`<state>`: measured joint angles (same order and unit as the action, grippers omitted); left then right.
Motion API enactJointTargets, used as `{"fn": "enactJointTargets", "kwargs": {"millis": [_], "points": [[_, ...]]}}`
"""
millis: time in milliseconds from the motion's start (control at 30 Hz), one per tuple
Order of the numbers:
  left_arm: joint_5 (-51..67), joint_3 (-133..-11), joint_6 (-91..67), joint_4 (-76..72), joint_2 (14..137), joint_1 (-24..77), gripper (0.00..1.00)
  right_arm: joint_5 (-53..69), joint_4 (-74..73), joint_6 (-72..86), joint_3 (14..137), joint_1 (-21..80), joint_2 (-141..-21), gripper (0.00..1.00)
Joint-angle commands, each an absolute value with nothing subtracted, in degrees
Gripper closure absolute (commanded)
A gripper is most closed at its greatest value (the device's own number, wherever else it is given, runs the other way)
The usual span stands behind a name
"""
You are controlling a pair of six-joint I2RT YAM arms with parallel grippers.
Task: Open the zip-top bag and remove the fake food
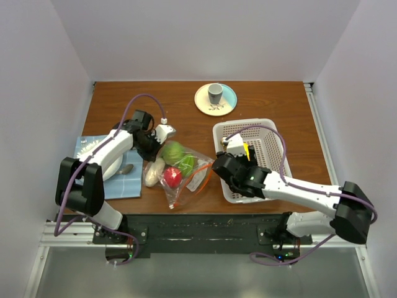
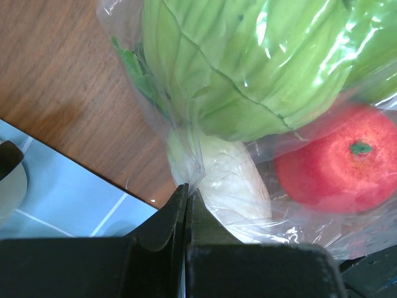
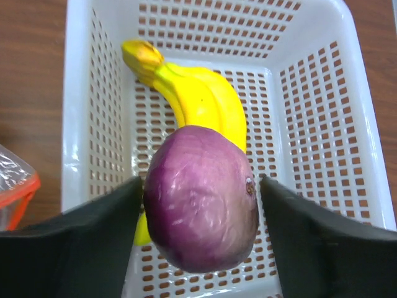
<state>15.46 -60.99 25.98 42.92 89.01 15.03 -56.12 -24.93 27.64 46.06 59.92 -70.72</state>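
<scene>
The zip-top bag [image 1: 193,177] lies on the table left of the white basket [image 1: 273,133], its orange-red zip strip toward the basket. Inside it are green pieces [image 1: 174,151], a red round fruit [image 1: 172,177] and a cream oval piece [image 1: 154,172]. My left gripper [image 1: 155,152] is shut on a fold of the bag's plastic [image 2: 192,171] at its left end, beside the cream piece [image 2: 232,180]. My right gripper [image 1: 239,162] is over the basket's left side, opening around the purple piece [image 3: 201,198]. The yellow banana bunch [image 3: 198,99] lies in the basket [image 3: 74,124] below it.
A round plate with a grey cup [image 1: 215,94] stands at the back centre. A blue cloth [image 1: 133,180] with a white dish [image 1: 108,164] and a spoon lies at the left, under my left arm. A corner of the bag [image 3: 15,186] shows left of the basket.
</scene>
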Motion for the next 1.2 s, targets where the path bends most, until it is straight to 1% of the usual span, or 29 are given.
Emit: {"fn": "enactJointTargets", "kwargs": {"millis": [0,33,133,233,267,300,367,400,467,500,667,800,933,1033,1133,1167], "points": [[17.3,-60.9,25.0,42.5,86.8,15.6,1.00,-56.8,-26.8,29.2,49.7,59.8,-69.3,0.04],[17.4,-60.9,25.0,42.5,86.8,15.6,1.00,-56.4,-26.1,28.2,49.9,59.8,-68.7,0.02],[17.2,-60.6,25.0,42.5,86.7,15.6,1.00,-53.4,-23.8,22.7,50.7,60.1,-66.2,0.01],[16.6,-60.3,25.2,41.8,86.7,15.6,1.00,-53.2,-19.4,15.5,49.9,66.2,-64.6,0.01],[16.4,-60.1,25.2,41.5,86.9,15.6,1.00,-53.1,-18.3,14.2,49.4,70.4,-64.7,0.01],[16.3,-60.0,25.1,41.3,87.0,15.6,1.00,-52.3,-16.3,12.3,49.1,72.0,-64.9,0.04],[15.9,-60.0,25.2,41.0,87.6,15.6,1.00,-48.8,-14.7,12.2,48.4,74.9,-66.3,0.11],[15.7,-59.9,25.3,40.8,87.8,15.6,1.00,-47.6,-12.8,12.2,47.9,75.6,-66.8,0.21],[15.3,-59.9,25.3,40.4,88.4,15.6,1.00,-45.1,-10.9,12.6,46.8,77.9,-69.1,0.33],[15.2,-60.1,25.3,40.3,88.7,15.6,1.00,-44.7,-8.9,12.6,46.5,78.8,-70.0,0.40],[14.9,-60.9,25.3,40.1,90.5,15.7,1.00,-44.5,-4.9,12.6,47.3,80.5,-79.3,0.52],[14.7,-61.3,25.5,40.1,90.8,15.7,1.00,-43.2,1.7,10.4,48.1,80.5,-84.0,0.53],[14.3,-61.1,25.7,40.2,90.5,15.8,1.00,-44.0,4.5,9.1,50.4,80.3,-89.6,0.54],[14.1,-60.6,25.8,40.3,89.9,15.9,1.00,-42.3,6.1,9.0,51.7,79.2,-91.7,0.51],[13.7,-60.4,26.5,40.5,89.0,15.9,1.00,-39.9,7.6,8.6,52.6,77.4,-93.9,0.36],[13.6,-60.5,26.5,41.0,89.0,15.8,1.00,-38.6,8.1,8.5,52.7,77.1,-94.7,0.22]]}}
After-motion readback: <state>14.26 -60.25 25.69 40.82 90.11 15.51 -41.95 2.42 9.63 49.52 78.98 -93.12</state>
